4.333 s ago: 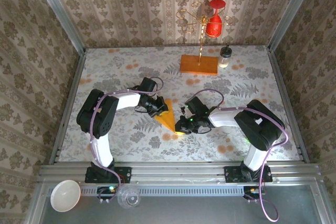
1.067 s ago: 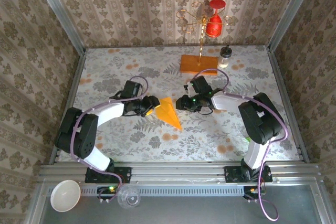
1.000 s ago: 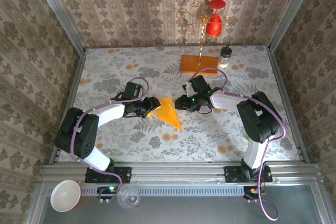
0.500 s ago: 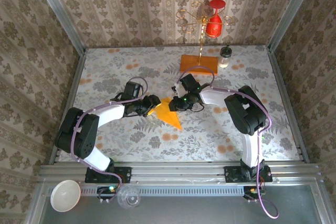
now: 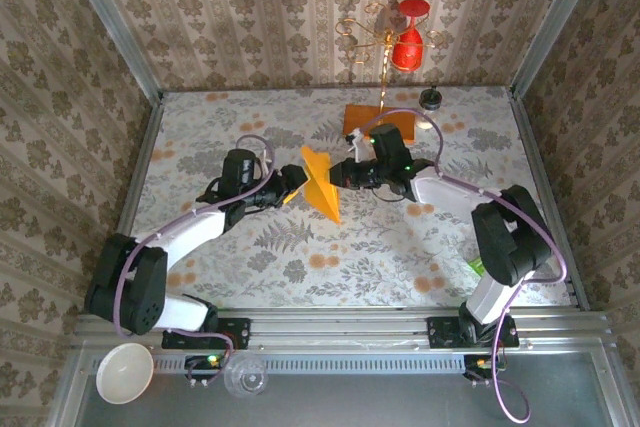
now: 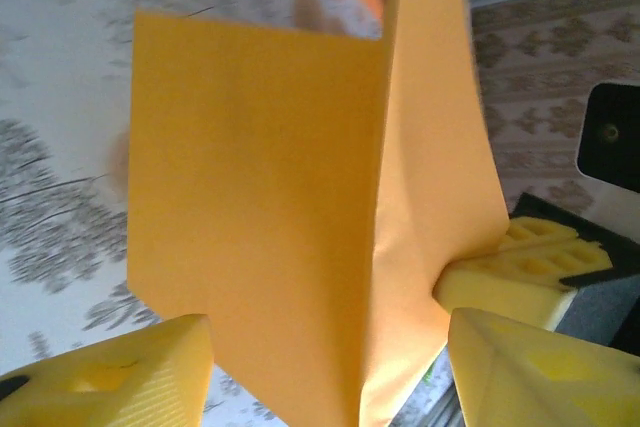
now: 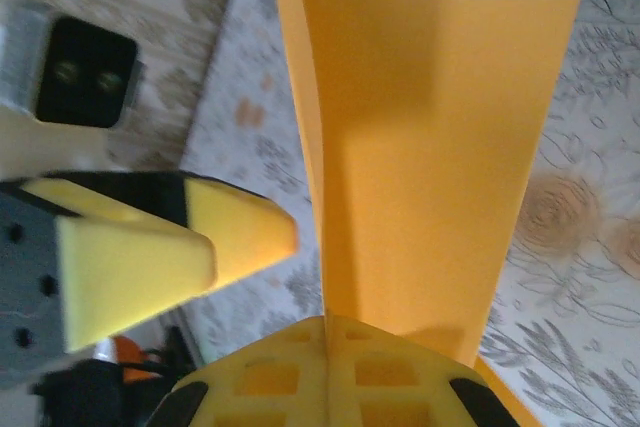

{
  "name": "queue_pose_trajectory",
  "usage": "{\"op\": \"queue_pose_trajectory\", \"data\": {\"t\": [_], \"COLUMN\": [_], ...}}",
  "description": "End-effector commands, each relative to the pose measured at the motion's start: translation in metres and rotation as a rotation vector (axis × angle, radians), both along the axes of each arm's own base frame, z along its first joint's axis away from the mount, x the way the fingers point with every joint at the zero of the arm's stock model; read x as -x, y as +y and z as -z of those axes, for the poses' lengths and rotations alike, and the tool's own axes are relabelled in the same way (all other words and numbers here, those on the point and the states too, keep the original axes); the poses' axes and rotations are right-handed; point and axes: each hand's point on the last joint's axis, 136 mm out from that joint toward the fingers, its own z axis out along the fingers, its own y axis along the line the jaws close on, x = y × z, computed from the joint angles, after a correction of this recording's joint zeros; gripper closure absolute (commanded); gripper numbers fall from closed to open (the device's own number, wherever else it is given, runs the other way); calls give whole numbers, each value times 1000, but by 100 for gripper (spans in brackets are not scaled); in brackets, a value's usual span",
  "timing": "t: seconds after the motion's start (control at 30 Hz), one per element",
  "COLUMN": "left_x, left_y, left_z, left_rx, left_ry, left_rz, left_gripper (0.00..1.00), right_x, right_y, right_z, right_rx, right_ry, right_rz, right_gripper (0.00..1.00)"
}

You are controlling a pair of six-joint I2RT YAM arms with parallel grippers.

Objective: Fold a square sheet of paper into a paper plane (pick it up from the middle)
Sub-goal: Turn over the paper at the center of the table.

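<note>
Orange-yellow paper plane (image 5: pixel 322 182), floral table (image 5: pixel 300 247)

From my remote station I can read no text, label, brand or number on anything in view — only patterns and plain surfaces.

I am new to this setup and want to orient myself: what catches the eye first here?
The orange-yellow paper plane stands out at mid-table, pinched by the shut right gripper, with the open left gripper straddling it. Behind, a red vessel hangs from a gold wire stand at the back wall.
</note>
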Motion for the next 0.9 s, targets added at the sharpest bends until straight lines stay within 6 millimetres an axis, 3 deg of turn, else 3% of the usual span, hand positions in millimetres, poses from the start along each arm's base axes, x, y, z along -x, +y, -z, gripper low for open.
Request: {"op": "queue_pose_trajectory", "data": {"t": [0.0,0.3,0.6,0.87], "left_x": [6,14,15,16], "left_y": [-21,-51,-57,-55], "left_z": [-32,-59,-69,-68], "left_rx": [105,217,287,276], "left_ry": [-89,-152,-180,-200], "left_rz": [79,199,219,217], "left_gripper": [33,37,59,67], "right_x": [1,5,7,4], "right_y": [4,1,-4,-10], "right_z": [-34,-65,-67,-63], "right_rx": [-164,-319,-353,-353], "right_ry": [23,50,72,71], "right_rz": [24,55,69,86], "right_gripper": [97,96,95,95]}}
